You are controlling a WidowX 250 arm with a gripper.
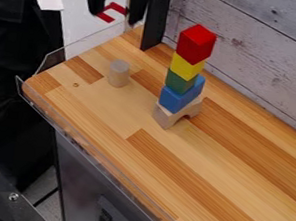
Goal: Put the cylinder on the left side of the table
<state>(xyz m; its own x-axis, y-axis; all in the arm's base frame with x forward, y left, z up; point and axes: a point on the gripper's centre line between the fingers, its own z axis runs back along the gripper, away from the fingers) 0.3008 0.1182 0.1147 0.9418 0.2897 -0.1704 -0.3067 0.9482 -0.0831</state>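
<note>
The black two-finger pincer [115, 17] hangs at the top edge of the view, above and beyond the far left corner of the table [228, 192]. Its two fingers stand apart, with an open gap between them.

The pale greyish-tan wooden cylinder [119, 74] is on the table, towards the left end as the camera sees it. It stands upright on one flat end, its long axis running straight up from the surface and the other flat end facing upward. It is apart from the pincer and lower than it.

To the right of the cylinder, and apart from it, rises a tower of blocks. At its foot is a natural-wood arch block [166, 117], its curved opening turned down to the table. On it rests a blue block [174, 101], then a green block [179, 82], a yellow block [184, 67] and, on top, a red cube [196, 44], with its edges turned slightly from those below. Behind the table is a whitewashed plank wall [258, 49].
</note>
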